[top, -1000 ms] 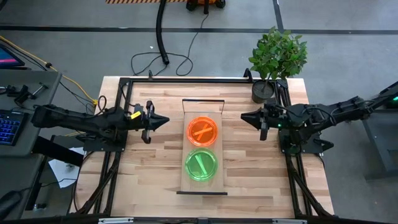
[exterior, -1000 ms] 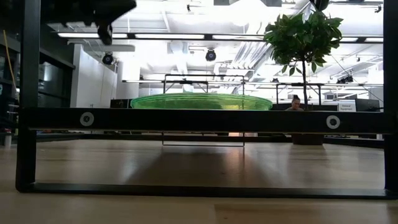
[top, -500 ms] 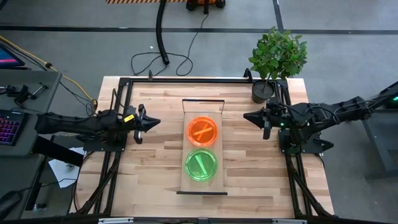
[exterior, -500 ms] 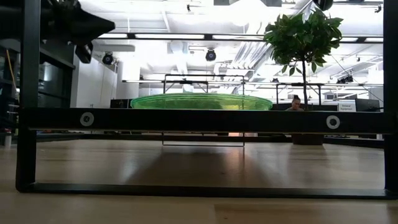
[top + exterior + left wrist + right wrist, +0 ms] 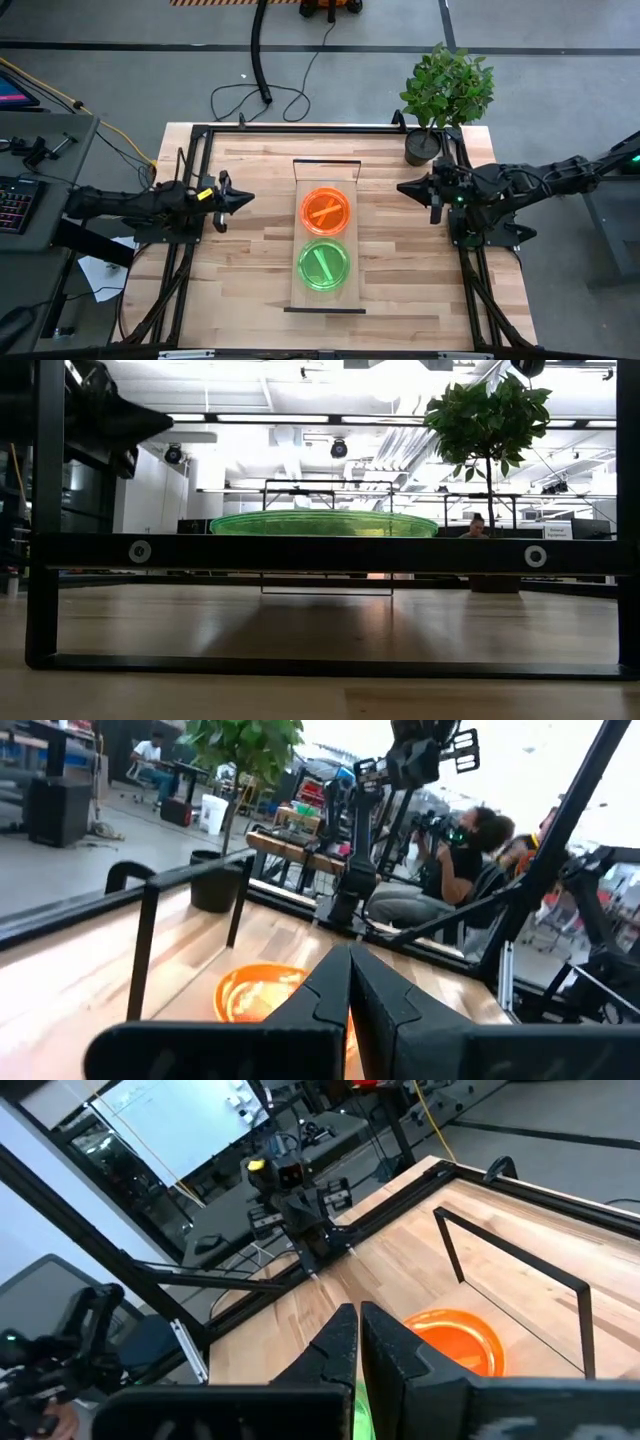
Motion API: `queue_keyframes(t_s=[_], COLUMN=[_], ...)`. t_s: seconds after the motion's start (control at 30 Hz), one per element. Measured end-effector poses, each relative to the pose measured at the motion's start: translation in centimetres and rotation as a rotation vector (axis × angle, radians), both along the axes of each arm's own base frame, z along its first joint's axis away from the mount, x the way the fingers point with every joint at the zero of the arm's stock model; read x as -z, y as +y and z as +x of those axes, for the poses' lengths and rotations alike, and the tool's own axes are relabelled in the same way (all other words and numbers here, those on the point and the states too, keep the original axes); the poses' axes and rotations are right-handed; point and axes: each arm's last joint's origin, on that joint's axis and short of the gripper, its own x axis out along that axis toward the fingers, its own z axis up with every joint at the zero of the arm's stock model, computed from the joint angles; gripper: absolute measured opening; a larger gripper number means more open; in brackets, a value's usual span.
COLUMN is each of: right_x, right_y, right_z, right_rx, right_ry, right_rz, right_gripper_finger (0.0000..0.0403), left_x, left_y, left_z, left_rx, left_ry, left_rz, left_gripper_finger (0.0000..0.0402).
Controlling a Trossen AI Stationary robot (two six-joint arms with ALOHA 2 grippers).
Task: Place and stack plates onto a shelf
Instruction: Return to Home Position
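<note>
The shelf [image 5: 326, 176] is a light wood board with black end frames, lying lengthwise at the table's middle. An orange plate [image 5: 326, 211] rests flat on its far half and a green plate [image 5: 324, 265] on its near half. How many plates are stacked in each I cannot tell. The low view shows the green plate [image 5: 322, 523] edge-on above the shelf's black frame [image 5: 330, 553]. My left gripper [image 5: 248, 198] hovers shut left of the shelf, pointing at it. My right gripper [image 5: 400, 187] hovers shut to its right. Both wrist views show the orange plate [image 5: 255, 992] [image 5: 460, 1335] beyond shut fingers.
A potted plant [image 5: 440, 95] stands at the table's far right corner, just beyond my right arm. A black tube frame [image 5: 300, 128] runs around the tabletop. Bare wood [image 5: 250, 260] lies on both sides of the shelf. People sit in the room behind.
Both grippers have drawn back from the shelf while staying shut, the left toward the table's left edge and the right a little toward the right edge. The plates have not moved.
</note>
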Motion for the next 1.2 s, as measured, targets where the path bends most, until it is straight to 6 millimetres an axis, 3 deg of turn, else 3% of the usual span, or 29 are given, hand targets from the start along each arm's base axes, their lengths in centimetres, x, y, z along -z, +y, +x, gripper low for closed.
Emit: queue_keyframes(t_s=[0.17,0.37,0.9,1.03,1.2], right_x=[-0.1,0.0,0.2,1.8,5.3], right_y=[-0.1,0.0,0.2,0.6,0.9], right_z=[-0.2,-0.1,-0.1,0.1,-0.6], right_rx=[0.003,0.012,-0.077,-0.117,-0.201], right_ry=[-0.009,-0.012,0.006,0.026,-0.092], right_rz=[0.026,0.071,0.029,-0.022,-0.028], right_gripper_finger=[0.0000,0.0000,0.0000,0.0000,0.0000], left_x=[0.8,2.0,2.0,2.0,2.0], left_y=[0.1,0.2,0.1,0.1,0.1], left_z=[-0.4,-0.8,-0.8,-0.8,-0.8], left_rx=[-0.016,-0.043,-0.003,-0.003,-0.003], left_ry=[-0.051,0.073,0.075,0.074,0.075], left_rz=[-0.007,0.010,0.056,0.056,0.056], left_gripper_finger=[0.0000,0.0000,0.0001,0.0001,0.0001])
